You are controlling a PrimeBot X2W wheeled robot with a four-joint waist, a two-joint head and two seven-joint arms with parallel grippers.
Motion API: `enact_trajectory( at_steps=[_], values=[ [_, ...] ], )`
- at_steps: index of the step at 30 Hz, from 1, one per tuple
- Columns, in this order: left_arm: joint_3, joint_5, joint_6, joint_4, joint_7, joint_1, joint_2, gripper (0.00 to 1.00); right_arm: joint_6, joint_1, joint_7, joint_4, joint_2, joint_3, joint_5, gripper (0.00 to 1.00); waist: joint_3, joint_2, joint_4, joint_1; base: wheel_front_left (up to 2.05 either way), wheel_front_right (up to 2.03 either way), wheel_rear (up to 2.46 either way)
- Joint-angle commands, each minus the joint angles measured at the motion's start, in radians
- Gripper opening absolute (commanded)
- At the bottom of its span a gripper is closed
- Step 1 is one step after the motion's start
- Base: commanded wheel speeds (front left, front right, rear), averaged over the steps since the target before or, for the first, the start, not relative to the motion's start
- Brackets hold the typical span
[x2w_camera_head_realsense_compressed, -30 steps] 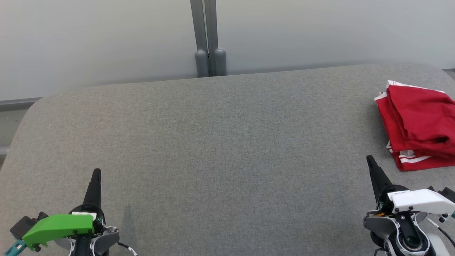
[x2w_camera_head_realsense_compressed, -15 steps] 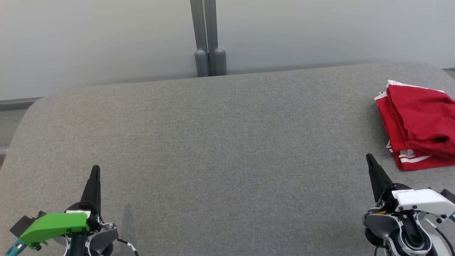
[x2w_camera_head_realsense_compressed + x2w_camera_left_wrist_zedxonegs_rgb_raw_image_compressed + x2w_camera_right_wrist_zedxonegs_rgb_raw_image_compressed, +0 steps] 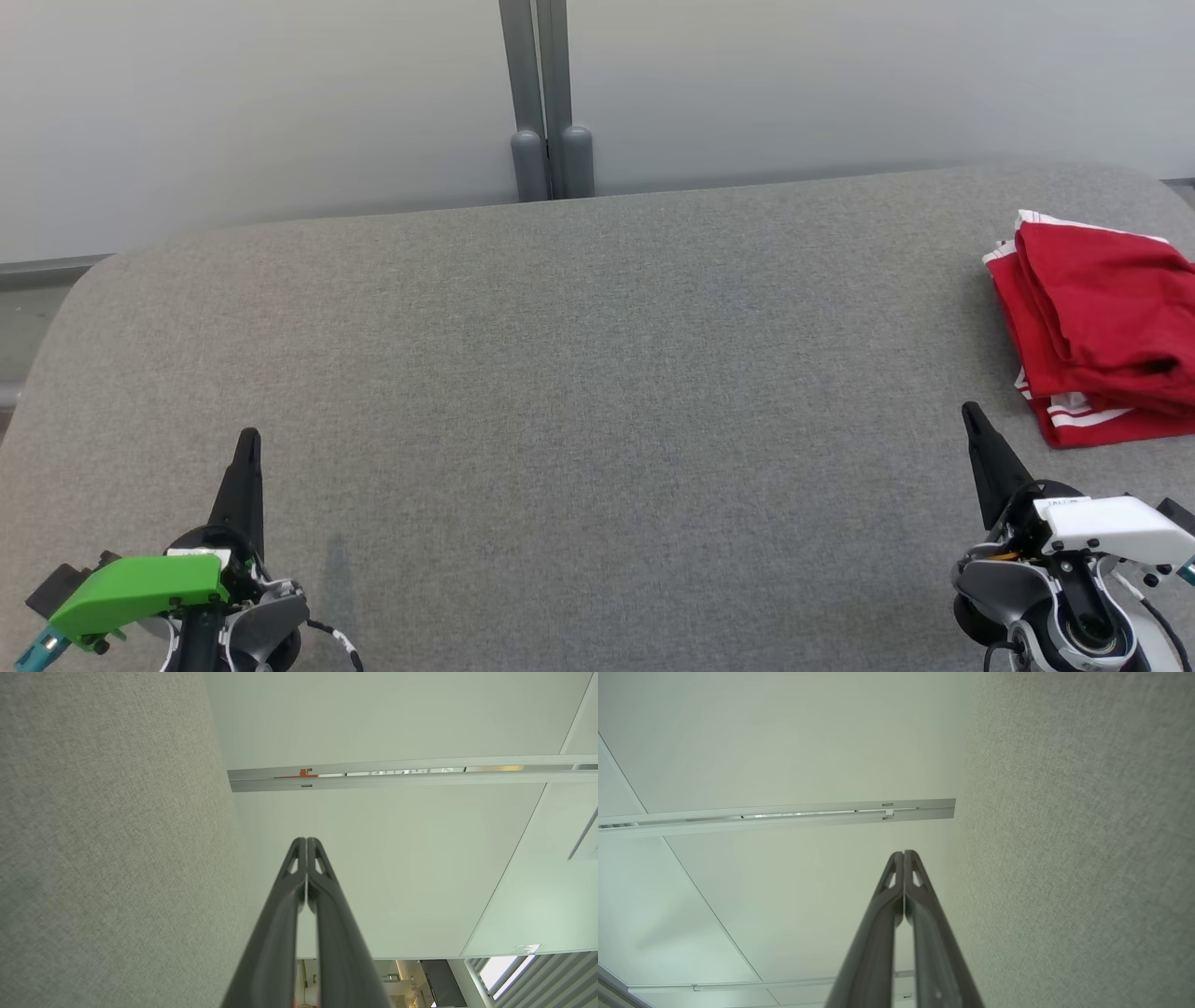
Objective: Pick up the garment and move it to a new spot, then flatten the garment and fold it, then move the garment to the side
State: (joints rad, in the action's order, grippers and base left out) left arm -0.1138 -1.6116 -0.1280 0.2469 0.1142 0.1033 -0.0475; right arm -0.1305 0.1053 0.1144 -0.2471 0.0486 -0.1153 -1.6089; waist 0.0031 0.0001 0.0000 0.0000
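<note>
Red garment (image 3: 1097, 327) lies folded at the table's (image 3: 597, 373) far right edge | left gripper (image 3: 248, 446) and right gripper (image 3: 971, 417) rest low, fingers pressed together, holding nothing | cloth looks soft, light, floppy | best pinched along a folded edge.

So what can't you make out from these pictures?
- Red garment, head view: its right side is cut off by the picture's edge, so its full outline is unknown.
- Same garment: folded layers hide what kind of clothing it is.
- Grey table, head view: near edge and right side run out of frame.
- Left gripper and right gripper, head view: the arms behind them are cut off at the bottom edge.
</note>
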Motion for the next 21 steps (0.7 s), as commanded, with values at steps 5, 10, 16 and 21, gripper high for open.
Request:
enact_trajectory(
  at_steps=[5, 10, 16, 21],
  values=[
    [-0.003, -0.002, -0.005, -0.002, 0.004, 0.011, -0.005, 0.00, -0.001, 0.006, 0.004, 0.004, 0.001, -0.002, -0.006, 0.00, 0.000, -0.0001, 0.000, 0.0000, 0.00, 0.00, 0.00],
    [-0.002, -0.002, -0.005, -0.002, 0.004, 0.011, -0.005, 0.00, -0.001, 0.005, 0.004, 0.005, 0.001, -0.002, -0.006, 0.00, 0.000, -0.0001, 0.000, 0.0000, 0.00, 0.00, 0.00],
    [-0.002, -0.002, -0.005, -0.002, 0.004, 0.011, -0.005, 0.00, -0.001, 0.005, 0.004, 0.005, 0.001, -0.001, -0.006, 0.00, 0.000, -0.0001, 0.000, 0.0000, 0.00, 0.00, 0.00],
    [-0.002, -0.002, -0.005, -0.003, 0.004, 0.011, -0.005, 0.00, -0.001, 0.005, 0.004, 0.005, 0.001, -0.001, -0.007, 0.00, 0.000, -0.0001, 0.000, 0.0000, 0.00, 0.00, 0.00]
  ],
)
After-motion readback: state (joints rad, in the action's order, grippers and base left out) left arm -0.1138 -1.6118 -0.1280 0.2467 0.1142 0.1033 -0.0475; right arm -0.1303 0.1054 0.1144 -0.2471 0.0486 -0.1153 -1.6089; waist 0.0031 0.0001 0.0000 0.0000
